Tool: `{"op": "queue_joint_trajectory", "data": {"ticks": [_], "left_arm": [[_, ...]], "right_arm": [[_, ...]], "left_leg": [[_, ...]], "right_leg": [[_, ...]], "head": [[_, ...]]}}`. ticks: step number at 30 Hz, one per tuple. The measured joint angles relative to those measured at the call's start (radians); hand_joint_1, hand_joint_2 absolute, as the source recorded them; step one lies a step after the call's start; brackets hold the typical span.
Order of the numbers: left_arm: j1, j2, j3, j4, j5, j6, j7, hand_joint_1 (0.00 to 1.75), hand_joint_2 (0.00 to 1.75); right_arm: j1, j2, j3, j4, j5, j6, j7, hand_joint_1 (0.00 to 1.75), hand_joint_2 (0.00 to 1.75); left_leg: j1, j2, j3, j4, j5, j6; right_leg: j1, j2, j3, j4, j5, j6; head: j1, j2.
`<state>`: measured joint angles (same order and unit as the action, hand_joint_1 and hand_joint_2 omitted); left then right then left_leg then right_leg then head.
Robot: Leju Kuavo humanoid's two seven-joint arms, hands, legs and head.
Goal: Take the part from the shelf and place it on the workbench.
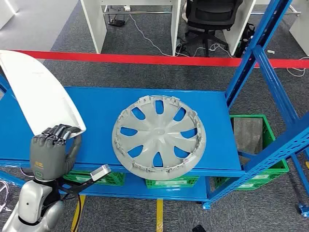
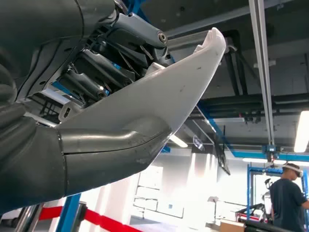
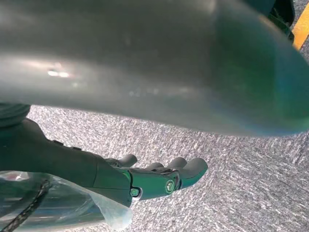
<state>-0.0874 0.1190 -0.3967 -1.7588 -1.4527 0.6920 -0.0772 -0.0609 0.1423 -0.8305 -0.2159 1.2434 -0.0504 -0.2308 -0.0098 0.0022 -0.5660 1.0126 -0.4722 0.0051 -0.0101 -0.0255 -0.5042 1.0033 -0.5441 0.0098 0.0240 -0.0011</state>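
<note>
Right now the white part (image 1: 38, 94) sits in my left hand (image 1: 51, 152), a long curved panel that rises from the hand up toward the far left, over the left end of the blue shelf (image 1: 98, 104). My fingers (image 1: 58, 130) curl over the panel's near edge from above and the thumb (image 1: 75, 147) comes up beneath it, so the edge is pinched between them. From the left wrist camera I see the same part (image 2: 171, 96) running away from the hand to a blunt tip, with the dark finger linkages (image 2: 105, 58) lying against one face and the thick grey thumb (image 2: 109, 145) pressed along the other.

Beside the part, near the middle of the shelf deck, a grey wheel cover (image 1: 159, 137) lies flat, its near rim just at the front lip of the shelf and well apart from my hand. Green crates (image 1: 268, 145) sit on the lower level and to the right, behind the blue uprights (image 1: 262, 53). Beyond the shelf a red line (image 1: 146, 59) crosses the grey carpet, with white desks and a black office chair (image 1: 209, 19) behind it.

My right hand (image 3: 160, 176) hangs over the carpet, its fingers loosely extended and holding nothing. Across the room, in the left wrist view, a person (image 2: 286, 198) stands by a bench.
</note>
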Motion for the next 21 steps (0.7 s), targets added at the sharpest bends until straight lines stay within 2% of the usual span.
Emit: {"op": "queue_joint_trajectory", "data": {"ticks": [21], "left_arm": [[0.000,0.000,-0.003,-0.001,0.032,0.000,-0.008,1.75,1.75]], "right_arm": [[0.000,0.000,0.000,0.000,-0.005,-0.003,0.000,0.00,0.00]], "left_leg": [[0.000,0.000,0.000,0.000,0.000,0.000]], "right_leg": [[0.000,0.000,0.000,0.000,0.000,0.000]], "head": [[0.000,0.000]]}}
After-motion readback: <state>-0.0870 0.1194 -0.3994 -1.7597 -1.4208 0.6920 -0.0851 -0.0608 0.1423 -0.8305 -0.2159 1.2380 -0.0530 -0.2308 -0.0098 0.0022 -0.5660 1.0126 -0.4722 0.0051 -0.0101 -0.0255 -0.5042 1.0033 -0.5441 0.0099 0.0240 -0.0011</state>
